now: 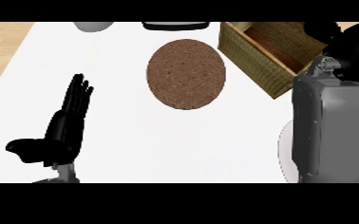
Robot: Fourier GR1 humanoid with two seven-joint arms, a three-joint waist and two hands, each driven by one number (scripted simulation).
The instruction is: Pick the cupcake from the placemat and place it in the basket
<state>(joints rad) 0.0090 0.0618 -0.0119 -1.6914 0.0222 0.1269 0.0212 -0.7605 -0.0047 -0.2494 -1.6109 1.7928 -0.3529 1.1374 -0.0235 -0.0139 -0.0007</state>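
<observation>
While my left hand (67, 118) rests open at the lower left of the view, fingers straight and pointing up the table (140, 137) and thumb stuck out to the side, it holds nothing and touches nothing. My right forearm (326, 128) rises along the right edge, grey and bulky, and reaches up over the woven basket (256, 57). My right hand (329, 35) shows only as a dark shape at the far upper right, above the basket's far corner; I cannot tell whether its fingers are curled or straight, nor whether anything sits inside them. The basket stands at the upper right, turned at an angle, its brown inside partly in view. Just to its left lies the round brown placemat (186, 74), flat on the white table, with its top bare. I cannot see the cupcake anywhere: not on the placemat, and not in the part of the basket that shows. At the table's far edge stand a grey rounded thing (93, 26) and a dark, flat-looking thing (175, 25), both cut off by the view's top.
</observation>
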